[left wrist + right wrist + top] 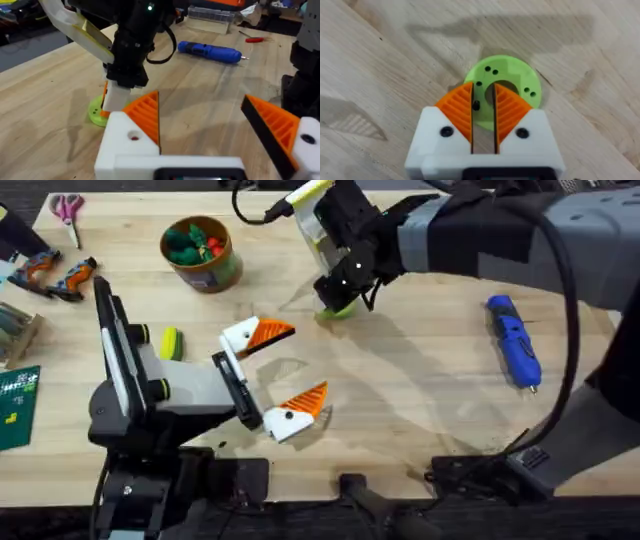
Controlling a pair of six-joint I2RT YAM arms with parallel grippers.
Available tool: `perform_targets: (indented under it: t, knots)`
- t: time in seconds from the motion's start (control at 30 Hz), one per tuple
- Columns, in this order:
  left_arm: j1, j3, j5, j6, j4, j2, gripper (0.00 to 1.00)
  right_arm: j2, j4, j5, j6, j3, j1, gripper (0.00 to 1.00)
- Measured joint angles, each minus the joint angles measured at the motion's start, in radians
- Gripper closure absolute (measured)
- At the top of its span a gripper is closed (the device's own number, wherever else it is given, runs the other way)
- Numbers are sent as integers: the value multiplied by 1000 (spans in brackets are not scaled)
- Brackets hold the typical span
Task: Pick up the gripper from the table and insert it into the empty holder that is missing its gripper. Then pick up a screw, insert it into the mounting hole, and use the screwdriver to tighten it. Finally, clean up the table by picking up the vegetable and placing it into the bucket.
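Note:
My right gripper [340, 298] reaches across to the far middle and hangs just over a lime-green ring [517, 80] with small black screws in its holes. Its orange pads stand a narrow gap apart, and one black screw [476, 105] sits against a pad face. My left gripper [300, 362] is open wide near the table's middle, with both orange ribbed pads [147, 115] seated in their white holders [125, 145]. The blue screwdriver [515, 340] lies at the right. The yellow-green vegetable [172, 343] lies beside my left arm. The bucket [215, 275] stands at the far left. A loose gripper piece is out of view.
Pink-handled scissors [68, 208] lie at the far left corner. An orange-and-black tool [55, 275] and a green board [18, 405] sit along the left edge. Bare wooden table [420, 400] lies between the two arms.

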Motion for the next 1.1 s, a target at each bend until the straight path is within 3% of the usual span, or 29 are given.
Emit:
perform_targets:
  t: [1.1]
  knots:
    - [0, 0, 0, 0, 0, 0, 15, -16, -150, 0, -6, 18, 0, 788]
